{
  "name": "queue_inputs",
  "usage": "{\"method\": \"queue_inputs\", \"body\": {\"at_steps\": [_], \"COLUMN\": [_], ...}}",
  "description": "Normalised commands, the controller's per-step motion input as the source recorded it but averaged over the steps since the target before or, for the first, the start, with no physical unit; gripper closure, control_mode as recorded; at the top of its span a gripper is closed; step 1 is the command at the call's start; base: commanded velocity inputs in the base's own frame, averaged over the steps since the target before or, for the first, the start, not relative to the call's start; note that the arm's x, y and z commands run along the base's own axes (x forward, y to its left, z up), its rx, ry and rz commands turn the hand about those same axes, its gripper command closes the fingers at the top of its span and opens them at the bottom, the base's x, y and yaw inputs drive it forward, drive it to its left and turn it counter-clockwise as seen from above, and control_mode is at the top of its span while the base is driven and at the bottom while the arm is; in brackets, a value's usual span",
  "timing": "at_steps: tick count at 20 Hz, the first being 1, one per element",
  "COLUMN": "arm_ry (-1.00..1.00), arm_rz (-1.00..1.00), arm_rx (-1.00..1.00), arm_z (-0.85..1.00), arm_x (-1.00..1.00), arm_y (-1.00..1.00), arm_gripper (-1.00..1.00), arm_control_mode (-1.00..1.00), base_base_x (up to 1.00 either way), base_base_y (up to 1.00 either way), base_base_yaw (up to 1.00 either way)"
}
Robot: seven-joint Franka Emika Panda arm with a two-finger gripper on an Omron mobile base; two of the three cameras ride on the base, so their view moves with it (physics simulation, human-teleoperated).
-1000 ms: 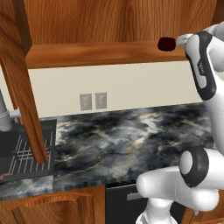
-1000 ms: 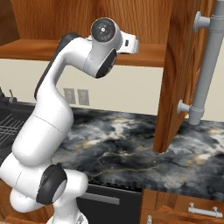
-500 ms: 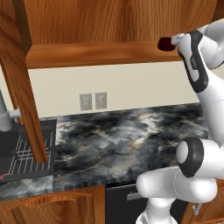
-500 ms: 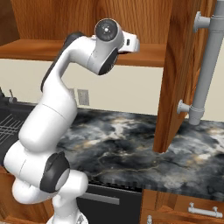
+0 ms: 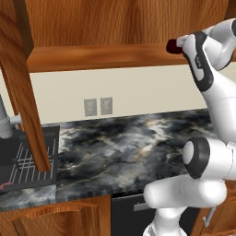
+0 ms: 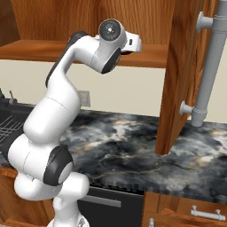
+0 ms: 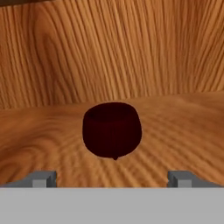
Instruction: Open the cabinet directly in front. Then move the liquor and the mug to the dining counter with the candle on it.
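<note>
1. Home kitchen, rendered.
2. Reddish-brown wooden wall cabinet (image 5: 115,55) above the worktop, both doors swung open; long grey bar handle (image 6: 208,66) on the right-hand door.
3. Black-and-grey marbled stone counter (image 5: 133,147) below it, cream backsplash wall (image 5: 138,92) with a double wall outlet (image 5: 98,106).
4. Dark sink basin with a wire rack (image 5: 23,161) at the counter's left end.
5. Wooden base cabinets under the counter, one with a grey drawer pull (image 6: 207,213) (dark appliance front (image 6: 104,206) between them).
6. Dark red mug (image 7: 112,129) on the cabinet shelf: household crockery.

Base cams flank arm, share cabinet (image 5: 106,55); hand cam close.
</note>
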Motion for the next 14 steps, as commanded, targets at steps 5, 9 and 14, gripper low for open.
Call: {"method": "queue_inputs", "body": {"at_steps": [5, 9, 14], "arm_ry": [0.00, 0.00, 0.00], "arm_rz": [0.00, 0.00, 0.00], "arm_rx": [0.00, 0.00, 0.00], "arm_z": [-0.10, -0.02, 0.00], "arm_x": [0.27, 0.34, 0.36], "arm_y": [0.00, 0.00, -0.03], "arm_gripper": [-1.00, -1.00, -1.00], "arm_control_mode": [-1.00, -1.00, -1.00], "base_base_x": [0.00, 0.00, 0.00], "base_base_y": [0.00, 0.00, 0.00], "base_base_yaw": [0.00, 0.00, 0.00]}}
